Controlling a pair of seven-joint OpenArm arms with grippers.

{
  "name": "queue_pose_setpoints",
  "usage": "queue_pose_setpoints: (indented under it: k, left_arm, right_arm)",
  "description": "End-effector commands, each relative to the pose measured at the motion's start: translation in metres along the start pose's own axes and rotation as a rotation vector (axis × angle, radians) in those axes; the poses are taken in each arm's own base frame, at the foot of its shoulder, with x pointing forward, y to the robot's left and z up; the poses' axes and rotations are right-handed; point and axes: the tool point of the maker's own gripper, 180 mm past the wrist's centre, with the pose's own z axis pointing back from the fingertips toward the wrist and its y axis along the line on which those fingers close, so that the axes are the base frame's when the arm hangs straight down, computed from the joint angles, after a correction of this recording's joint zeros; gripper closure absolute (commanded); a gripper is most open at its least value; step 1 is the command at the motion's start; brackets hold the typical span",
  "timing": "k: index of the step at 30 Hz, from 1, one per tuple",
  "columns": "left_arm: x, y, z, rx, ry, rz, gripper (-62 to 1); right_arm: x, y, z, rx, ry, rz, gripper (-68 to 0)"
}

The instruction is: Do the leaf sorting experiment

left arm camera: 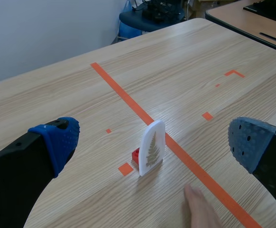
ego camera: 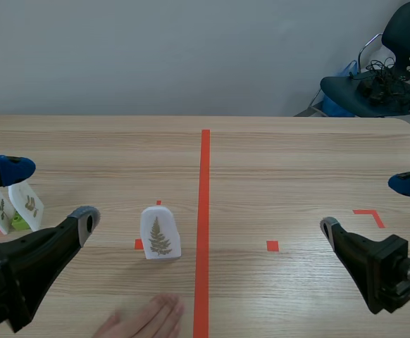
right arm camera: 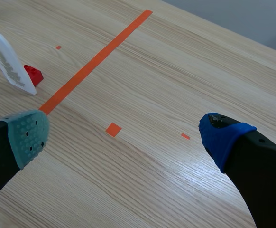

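Note:
A white leaf card with a fern print (ego camera: 160,233) (left arm camera: 152,147) (right arm camera: 7,61) stands upright on a small red base (left arm camera: 136,156) (right arm camera: 33,74), just left of the long orange tape line. My left gripper (ego camera: 46,191) (left arm camera: 152,142) is open at the left table edge; in its wrist view the card stands ahead, between its fingers. Two more leaf cards (ego camera: 11,205) stand on pink and green bases by the left gripper. My right gripper (ego camera: 374,204) (right arm camera: 124,128) is open at the right, over bare table.
A person's hand (ego camera: 145,320) (left arm camera: 202,211) moves over the table at the near edge, just in front of the fern card. A dark chair (ego camera: 381,70) with cables on it stands beyond the table's far right corner.

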Motion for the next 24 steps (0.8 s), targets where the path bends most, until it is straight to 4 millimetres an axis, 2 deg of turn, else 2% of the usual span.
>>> queue_pose_setpoints:
  k: [1,24]
  left_arm:
    - [0.0101,-0.0056,-0.0022,-0.018,-0.036,0.002,-62.3]
    - [0.0086,-0.0076,-0.0022,-0.03,-0.027,0.004,-62.3]
  right_arm:
    - [0.0127,-0.004,-0.0006,-0.01,-0.04,0.012,-67.9]
    - [0.0127,-0.0039,-0.0006,-0.011,-0.041,0.01,-67.9]
